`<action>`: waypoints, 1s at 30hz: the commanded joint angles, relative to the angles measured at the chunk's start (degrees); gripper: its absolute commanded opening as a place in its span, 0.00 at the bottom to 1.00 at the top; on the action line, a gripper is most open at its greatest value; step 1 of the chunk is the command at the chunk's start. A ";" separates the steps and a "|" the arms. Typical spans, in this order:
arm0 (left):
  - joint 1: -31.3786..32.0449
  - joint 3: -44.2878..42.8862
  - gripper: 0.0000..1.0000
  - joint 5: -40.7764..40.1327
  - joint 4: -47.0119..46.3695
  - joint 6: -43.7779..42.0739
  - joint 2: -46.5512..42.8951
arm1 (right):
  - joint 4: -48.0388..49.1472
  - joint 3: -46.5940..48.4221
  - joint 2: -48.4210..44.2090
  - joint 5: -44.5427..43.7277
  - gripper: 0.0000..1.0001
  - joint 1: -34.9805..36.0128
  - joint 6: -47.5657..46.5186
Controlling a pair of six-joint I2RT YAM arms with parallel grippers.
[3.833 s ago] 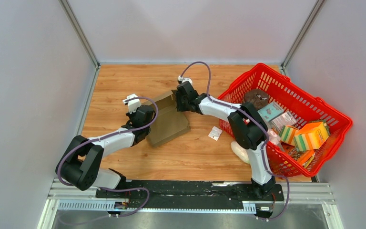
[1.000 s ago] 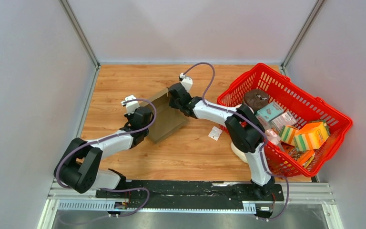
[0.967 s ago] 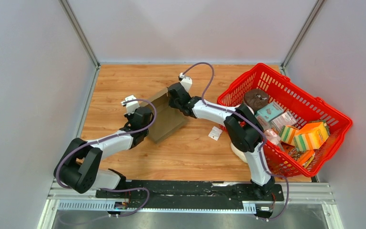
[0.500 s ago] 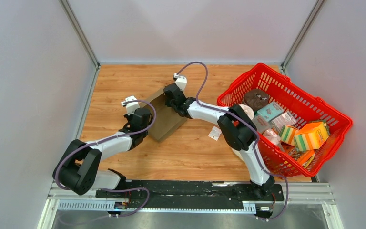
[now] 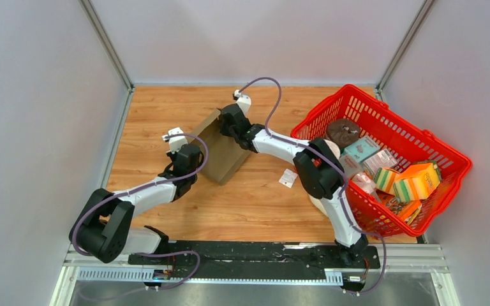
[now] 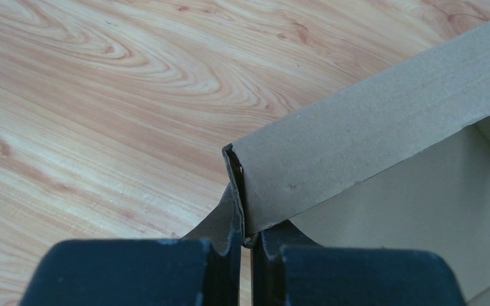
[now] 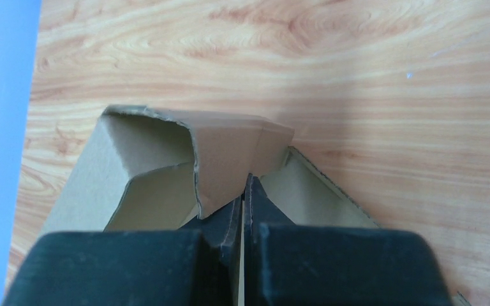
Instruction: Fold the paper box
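While the left gripper [image 6: 247,220], nearer the arm bases, has its jaws clamped on the end of a doubled-over side wall of the paper box [image 6: 370,140], the cardboard sits half-formed on the tabletop [image 5: 159,105], left of centre. That wall stands raised above the base panel. At the box's far end the right gripper [image 7: 245,191] has its jaws pressed together on a creased corner flap, which curls up and inward over the open interior.

The step in hand looks like bringing this far end wall upright and tucking its flap. To do it well, the left grip should act as a fixed anchor so the side wall does not spring open. The right should swing the flap along its own crease in a short arc towards the inside, not pull away from the left arm, which could tear or buckle thin board. The base is best kept down on the wood. Further right, the white packet [image 5: 288,178] and red basket [image 5: 383,105] lie well apart from the work.
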State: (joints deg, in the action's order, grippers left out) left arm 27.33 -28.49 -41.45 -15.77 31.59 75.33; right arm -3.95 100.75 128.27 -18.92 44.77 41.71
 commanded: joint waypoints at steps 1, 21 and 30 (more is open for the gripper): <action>0.44 -0.95 0.00 5.06 -2.25 0.22 -0.36 | 3.67 -4.58 -1.96 6.08 0.00 4.35 -0.31; -0.44 -5.17 0.00 6.73 2.32 -0.92 3.06 | -8.43 -22.79 -31.49 21.72 0.52 -3.80 -43.09; -0.53 -5.96 0.00 6.82 3.20 -1.10 3.51 | -8.90 -21.74 -25.45 28.84 0.54 -10.50 -57.18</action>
State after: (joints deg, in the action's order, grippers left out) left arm 26.96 -33.12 -35.33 -12.56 30.70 79.02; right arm -11.75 78.04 97.76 3.95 34.48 -6.63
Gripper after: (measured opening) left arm 0.043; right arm 0.547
